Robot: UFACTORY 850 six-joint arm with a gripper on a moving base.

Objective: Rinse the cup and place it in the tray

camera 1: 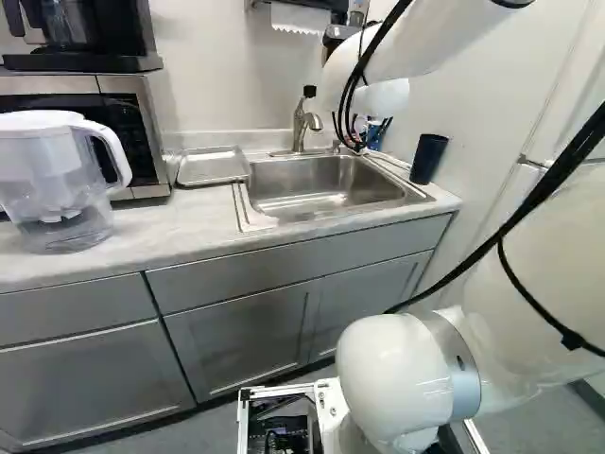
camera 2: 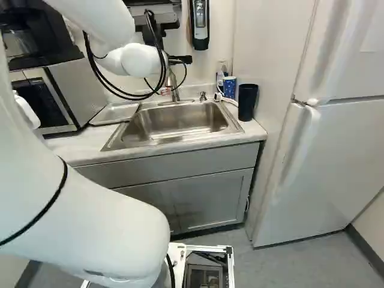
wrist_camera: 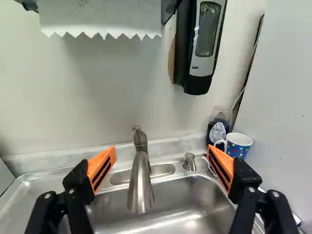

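Cup: tricky one, could be the blue dotted mug with white handle (wrist_camera: 238,149) or the tall dark tumbler (camera 2: 247,102); can't tell which from here. Both upright on the counter by the sink's far corner and side, probably parked there to leave the basin free.
Tray: flat silvery metal rectangle (camera 1: 213,165), lying on the counter just beside the sink, across from the cups. Handy for a rinsed cup, I'd guess.
Sink: shallow stainless steel basin (camera 2: 180,123), set into the pale counter.
Faucet: curved brushed-metal spout (wrist_camera: 140,187), pointing down into the basin. Seen between the orange pads, no grip on it.
Gripper: black, two-fingered (wrist_camera: 162,152), spread wide, holding nothing.
Arm: white and jointed (camera 2: 137,60), reaching out over the sink, wrist aimed at the wall. Maybe lined up for the tap first.
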